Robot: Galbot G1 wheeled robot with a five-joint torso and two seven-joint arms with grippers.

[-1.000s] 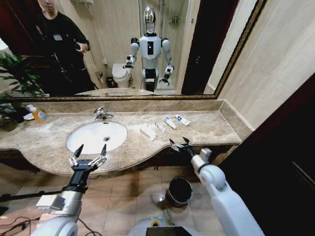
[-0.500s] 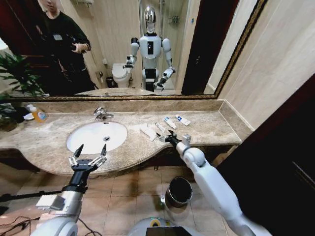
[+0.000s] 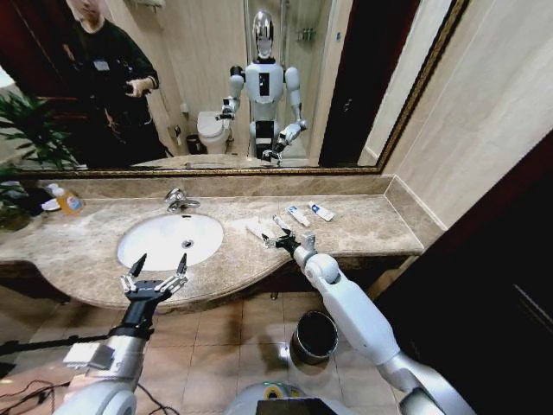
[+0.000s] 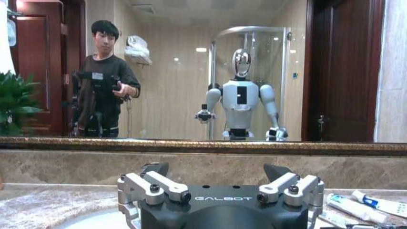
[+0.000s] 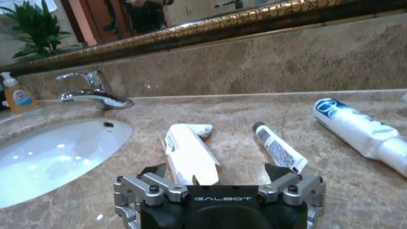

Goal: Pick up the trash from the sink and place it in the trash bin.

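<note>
Reaching over the worktop (image 3: 371, 226) beside the sink (image 3: 168, 239), the right pincer (image 3: 275, 242) hung with its jaws apart just short of the trash: a white flat wrapper (image 5: 189, 153) lay nearest the sink, a thin white tube (image 5: 277, 148) next, and two larger blue-marked tubes (image 3: 298, 215) farther from it. The left pincer (image 3: 155, 273) waited at the sink's front edge, jaws also apart. Below the worktop, away from the sink, the trash bin (image 3: 314, 335) stood on the floor.

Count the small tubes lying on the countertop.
3: a slim tube ahead of the right hand, then two white-and-blue tubes farther right. More may hide near the wrappers.
</note>
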